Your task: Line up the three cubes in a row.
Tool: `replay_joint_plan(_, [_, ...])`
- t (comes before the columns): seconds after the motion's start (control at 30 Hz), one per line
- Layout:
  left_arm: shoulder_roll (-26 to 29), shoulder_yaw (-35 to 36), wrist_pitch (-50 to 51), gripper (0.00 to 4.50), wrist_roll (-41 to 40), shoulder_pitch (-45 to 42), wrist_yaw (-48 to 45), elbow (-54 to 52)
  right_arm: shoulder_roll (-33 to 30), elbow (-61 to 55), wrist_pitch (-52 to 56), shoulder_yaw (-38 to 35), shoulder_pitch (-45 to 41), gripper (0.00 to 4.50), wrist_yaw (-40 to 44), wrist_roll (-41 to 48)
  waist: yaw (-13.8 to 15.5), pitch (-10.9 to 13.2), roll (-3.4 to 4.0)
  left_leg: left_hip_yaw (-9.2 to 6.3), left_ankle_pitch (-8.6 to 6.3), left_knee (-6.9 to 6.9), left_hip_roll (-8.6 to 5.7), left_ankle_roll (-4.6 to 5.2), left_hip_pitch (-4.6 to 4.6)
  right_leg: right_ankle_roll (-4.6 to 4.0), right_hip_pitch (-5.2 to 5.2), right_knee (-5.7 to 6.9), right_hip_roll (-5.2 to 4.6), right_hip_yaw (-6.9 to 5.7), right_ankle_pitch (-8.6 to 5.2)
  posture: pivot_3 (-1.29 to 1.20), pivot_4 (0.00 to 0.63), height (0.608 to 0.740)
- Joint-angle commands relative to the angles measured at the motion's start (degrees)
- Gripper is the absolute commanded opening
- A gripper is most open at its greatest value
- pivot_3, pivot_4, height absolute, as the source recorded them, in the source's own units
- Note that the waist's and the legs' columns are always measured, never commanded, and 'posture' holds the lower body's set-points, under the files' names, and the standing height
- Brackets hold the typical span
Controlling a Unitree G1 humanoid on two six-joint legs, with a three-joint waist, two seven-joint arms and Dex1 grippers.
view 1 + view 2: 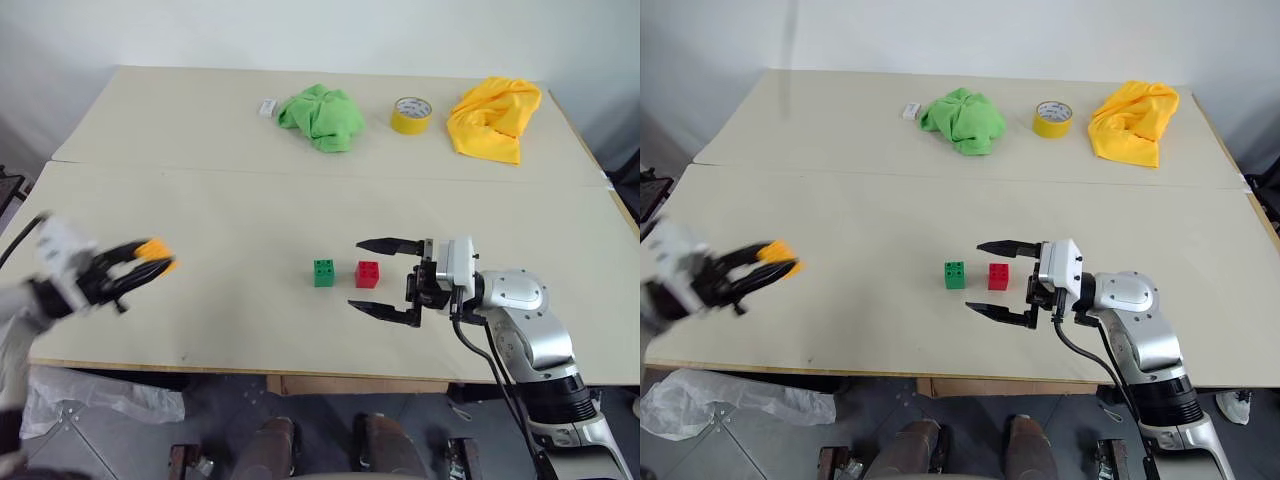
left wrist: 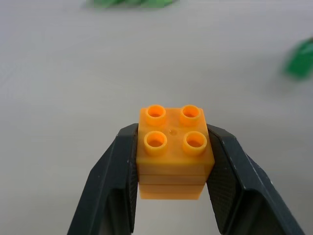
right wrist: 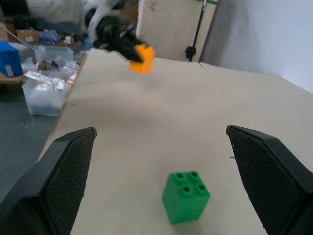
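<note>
While the green cube (image 1: 324, 272) and the red cube (image 1: 368, 274) sit side by side near the middle of the tabletop (image 1: 200, 200), a little toward its front edge, the orange cube (image 2: 174, 149) is up in the air by the left edge, pinched between the fingers of the left end effector (image 1: 150, 262). This looks like the carry step; next it needs setting down beside the green cube, in line. Just right of the red cube, the right end effector (image 1: 382, 277) hangs spread wide, holding nothing.
</note>
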Motion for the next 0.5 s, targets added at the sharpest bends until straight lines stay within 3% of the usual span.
replay_joint_plan(0.03, [-1.11, -8.25, -2.91, 1.51, 3.75, -5.33, -6.65, 4.58, -2.08, -2.45, 3.91, -3.45, 1.48, 4.5, -1.08, 3.51, -0.81, 0.0, 0.22, 0.07, 0.0, -0.01, -0.02, 0.03, 0.0, 0.0, -0.06, 0.06, 0.0, 0.01, 0.0, 0.0, 0.15, 0.74])
replay_joint_plan(0.27, [-13.19, -23.89, -14.98, 1.51, 13.98, -23.39, -17.41, 26.84, -5.08, -5.68, 2.07, -7.37, 8.77, 4.5, -3.26, 1.51, -0.89, 0.01, 0.18, 0.47, -0.02, 0.02, 0.07, 0.03, -0.32, -0.05, -0.66, 0.38, 0.16, -1.29, -0.03, 0.0, 0.15, 0.74])
replay_joint_plan(0.5, [-18.17, -24.7, -24.99, 1.51, 17.73, -30.89, -18.84, 44.0, -4.98, -9.65, 2.24, -7.92, 12.94, 4.5, -6.19, 1.11, -0.59, 0.04, 0.14, 0.61, 0.0, 0.53, 0.12, 0.09, -0.39, -0.02, -0.58, 0.49, 0.06, -1.55, -0.02, 0.0, 0.15, 0.74])
